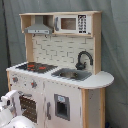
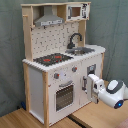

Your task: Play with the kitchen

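The kitchen (image 2: 60,60) fills the middle of both exterior views, standing on a wooden tabletop (image 2: 95,117) against a grey-green curtain. In the second exterior view the gripper (image 2: 91,84) sits at the lower right of the frame, its white wrist trailing off toward the right edge, its tip close in front of the lower cabinet door (image 2: 91,75), under the sink (image 2: 82,50). Whether it touches the door I cannot tell, and I cannot tell how the fingers stand either (they blur into the white panel). In the first exterior view only the arm's white body (image 1: 12,112) shows, at the lower left, in front of the oven door (image 1: 29,106). The step in hand seems to be working that cabinet door or its handle. To do it well, the approach should stay square to the door's face, catch the handle rather than the flat panel, and pull along the hinge's arc so the light toy neither tips nor slides on the tabletop.
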{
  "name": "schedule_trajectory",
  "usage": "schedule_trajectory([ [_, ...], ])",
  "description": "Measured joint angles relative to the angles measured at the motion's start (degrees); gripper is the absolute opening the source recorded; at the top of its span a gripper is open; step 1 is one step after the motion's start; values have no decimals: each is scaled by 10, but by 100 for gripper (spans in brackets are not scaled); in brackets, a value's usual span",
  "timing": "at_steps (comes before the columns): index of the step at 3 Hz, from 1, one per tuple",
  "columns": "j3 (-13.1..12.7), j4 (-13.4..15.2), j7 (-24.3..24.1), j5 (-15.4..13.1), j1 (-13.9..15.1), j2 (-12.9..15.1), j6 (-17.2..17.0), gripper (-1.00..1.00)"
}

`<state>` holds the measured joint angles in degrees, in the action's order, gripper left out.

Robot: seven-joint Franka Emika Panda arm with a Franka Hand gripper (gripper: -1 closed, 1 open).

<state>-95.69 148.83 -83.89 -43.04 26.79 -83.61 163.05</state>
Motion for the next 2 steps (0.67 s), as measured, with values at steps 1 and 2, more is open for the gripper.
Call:
schedule_trajectory([
  [1,-12,-1,-65,4,15,-1,-1,100],
  [2,-11,-10,-122,5,37,-1,-1,100],
])
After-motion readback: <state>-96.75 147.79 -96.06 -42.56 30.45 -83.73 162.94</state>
